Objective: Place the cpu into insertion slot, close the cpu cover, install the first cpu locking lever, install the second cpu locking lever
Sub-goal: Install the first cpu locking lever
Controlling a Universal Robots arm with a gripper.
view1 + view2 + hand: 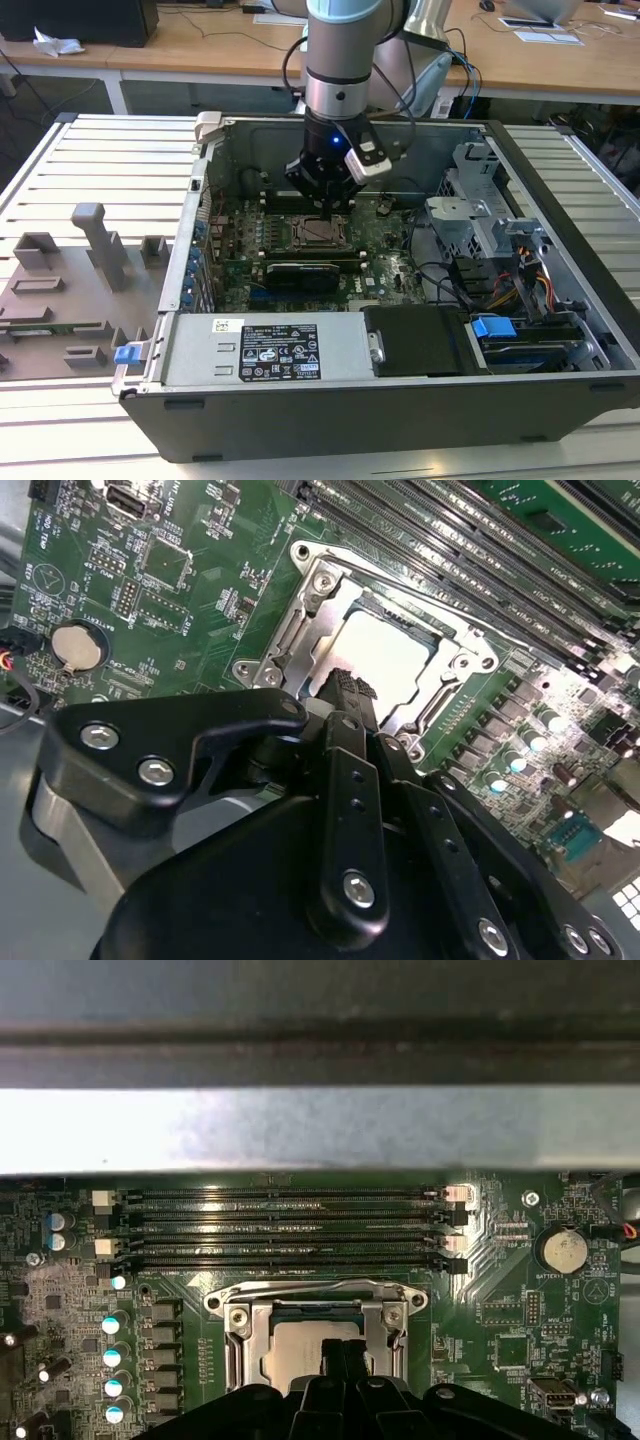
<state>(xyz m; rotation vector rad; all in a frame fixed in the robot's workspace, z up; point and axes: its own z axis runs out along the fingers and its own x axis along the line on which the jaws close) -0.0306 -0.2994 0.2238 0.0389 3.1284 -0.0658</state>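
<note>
The cpu (385,655) (295,1345) lies flat in the insertion slot (315,232) on the green motherboard, its pale silvery top showing. The cpu cover (300,630) (240,1335), a silvery frame, is folded down around it. A thin wire lever (315,1286) runs along the socket's edge nearest the memory slots. My gripper (325,190) (350,685) (345,1355) hangs over the socket's edge, shut, with its dark fingertips (342,683) together just above the cpu's rim and nothing held between them.
Long black memory slots (290,1225) lie beside the socket, under the case wall (320,1130). A coin battery (562,1250) sits on the board. A black card (300,272), the power supply (265,350) and a drive cage (490,220) crowd the case. A grey fixture board (70,290) lies at the exterior view's left.
</note>
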